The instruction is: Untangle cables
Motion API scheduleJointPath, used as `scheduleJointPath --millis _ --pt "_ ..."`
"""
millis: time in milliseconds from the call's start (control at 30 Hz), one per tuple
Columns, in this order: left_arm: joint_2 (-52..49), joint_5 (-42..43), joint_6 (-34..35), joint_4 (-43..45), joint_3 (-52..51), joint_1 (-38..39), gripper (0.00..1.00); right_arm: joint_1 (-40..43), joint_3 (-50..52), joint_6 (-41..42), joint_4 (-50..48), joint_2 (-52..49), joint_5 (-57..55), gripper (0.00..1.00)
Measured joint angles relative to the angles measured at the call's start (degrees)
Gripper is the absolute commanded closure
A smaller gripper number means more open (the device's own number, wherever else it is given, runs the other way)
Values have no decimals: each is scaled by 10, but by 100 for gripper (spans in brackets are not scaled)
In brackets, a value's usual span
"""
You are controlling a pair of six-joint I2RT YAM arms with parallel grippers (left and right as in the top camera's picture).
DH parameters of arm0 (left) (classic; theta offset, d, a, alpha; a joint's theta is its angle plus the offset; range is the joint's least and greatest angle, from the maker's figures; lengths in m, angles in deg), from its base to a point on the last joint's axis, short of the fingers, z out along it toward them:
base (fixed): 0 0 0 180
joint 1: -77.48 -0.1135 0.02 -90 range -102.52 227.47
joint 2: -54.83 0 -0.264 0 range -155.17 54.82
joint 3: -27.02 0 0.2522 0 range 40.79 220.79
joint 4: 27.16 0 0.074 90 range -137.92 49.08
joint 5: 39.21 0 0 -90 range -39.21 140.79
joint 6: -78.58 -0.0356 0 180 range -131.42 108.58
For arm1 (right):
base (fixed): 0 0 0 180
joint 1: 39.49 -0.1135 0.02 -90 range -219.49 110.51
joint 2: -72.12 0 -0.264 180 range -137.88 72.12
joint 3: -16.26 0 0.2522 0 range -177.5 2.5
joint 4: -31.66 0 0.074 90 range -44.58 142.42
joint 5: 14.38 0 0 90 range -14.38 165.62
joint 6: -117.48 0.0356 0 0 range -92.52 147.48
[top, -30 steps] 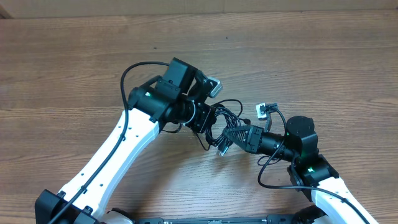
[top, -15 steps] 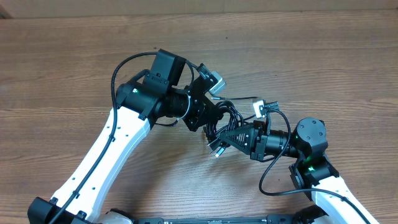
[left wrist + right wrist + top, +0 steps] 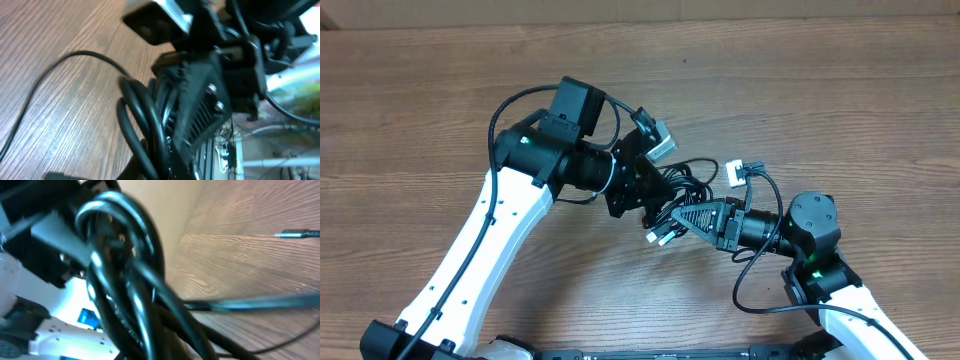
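Cables (image 3: pixel 682 180) = one knotted clump, held up off the counter (image 3: pixel 840 100), bunched btwn the two sets of jaws. L jaws are pinched shut on the clump's left side. R jaws are pinched shut on its right side. Tips face each other, v. close, so the clump's axis runs L-to-R btwn them w/ hardly any slack.

Loops bulge toward the far side. A pair of silver plugs (image 3: pixel 660 237) dangles on the near side, just by the R jaws. Neither arm is nearer; both are on it.

Judgement: the next move turns on that L–R line. Either pull apart along it, or one side lets go & regrips a single strand, since both look to hold the same knot.

In the way: L arm's thick wire (image 3: pixel 505 110) & R arm's wire loop (image 3: pixel 752 290), both close enough to snag. A loose strand (image 3: pixel 50 65) hangs above the counter in the L wrist view, and a far plug (image 3: pixel 299 233) hangs in the air in the R wrist view. Both wrist views are blurred, so can't tell which strand is clamped.
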Motion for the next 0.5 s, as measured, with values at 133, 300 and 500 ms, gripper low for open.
scheduleJointPath --millis 133,300,500 --pt "0 19 -39 -17 5 -4 96 -5 3 58 -10 0 -27 96" --pt "-6 63 -75 -24 0 -3 96 -12 2 82 27 2 -113 94" --pt "-14 78 -97 -21 -1 1 96 -14 1 98 19 0 -160 80"
